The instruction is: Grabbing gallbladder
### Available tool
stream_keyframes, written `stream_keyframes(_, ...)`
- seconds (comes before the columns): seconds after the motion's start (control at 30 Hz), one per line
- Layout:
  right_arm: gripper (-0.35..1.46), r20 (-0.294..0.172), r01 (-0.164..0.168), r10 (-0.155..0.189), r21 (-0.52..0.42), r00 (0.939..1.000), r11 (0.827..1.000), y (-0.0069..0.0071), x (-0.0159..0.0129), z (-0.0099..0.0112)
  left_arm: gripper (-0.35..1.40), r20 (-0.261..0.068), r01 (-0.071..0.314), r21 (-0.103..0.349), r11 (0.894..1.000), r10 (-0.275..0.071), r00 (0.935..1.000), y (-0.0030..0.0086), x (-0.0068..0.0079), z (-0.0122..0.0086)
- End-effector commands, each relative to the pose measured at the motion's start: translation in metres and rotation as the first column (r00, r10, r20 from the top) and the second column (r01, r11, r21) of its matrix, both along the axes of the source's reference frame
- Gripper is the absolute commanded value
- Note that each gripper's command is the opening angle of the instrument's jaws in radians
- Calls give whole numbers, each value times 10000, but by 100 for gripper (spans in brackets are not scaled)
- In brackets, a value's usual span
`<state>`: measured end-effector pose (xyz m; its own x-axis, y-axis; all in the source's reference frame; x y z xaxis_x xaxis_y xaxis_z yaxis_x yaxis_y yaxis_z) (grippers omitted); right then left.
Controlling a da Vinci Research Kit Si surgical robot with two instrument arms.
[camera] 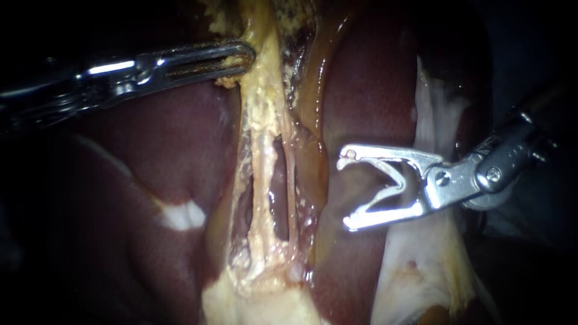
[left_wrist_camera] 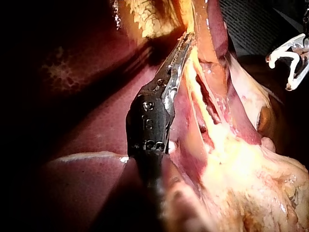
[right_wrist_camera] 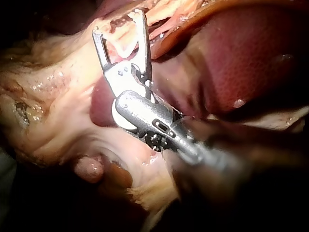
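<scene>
nearest the camera, a mound of pale fatty tissue (camera: 259, 301) between two lobes of dark red liver (camera: 150, 156). rising from it, two thin pale tubes (camera: 263, 180), side by side, with dark slits between and beside them. level with the tubes, right instrument (camera: 346, 192), entering from the right, jaws spread wide with an open white clip between them, over the liver just beside an amber, glistening fold (camera: 313, 120); touching the liver surface or clear of it: cannot tell. same wide gap in the right wrist view, tips pointing toward the pale strands. behind its shaft, a white membrane (camera: 433, 114). farthest, left instrument (camera: 247, 55), entering from the left, jaws closed on the pale yellow edge of the gallbladder (camera: 260, 27), at the far end of the tubes, top centre of the endoscope view; in the left wrist view, tips buried in that same pale tissue.
</scene>
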<state>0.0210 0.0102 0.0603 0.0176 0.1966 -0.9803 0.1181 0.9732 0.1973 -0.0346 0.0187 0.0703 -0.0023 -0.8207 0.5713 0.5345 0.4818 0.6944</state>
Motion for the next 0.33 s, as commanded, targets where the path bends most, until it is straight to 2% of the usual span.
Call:
stream_keyframes(0.03, 59, 3, 2, -2, -3, 10000, 10000, 0, 0, 0, -35, -5, -44, -3, 10000, 44, 10000, 0, 0, -1)
stream_keyframes(0.33, 59, 6, -3, 3, -3, 10000, 10000, 0, 1, 0, -35, -18, -21, 59, 10000, 21, 10000, 0, 1, -1)
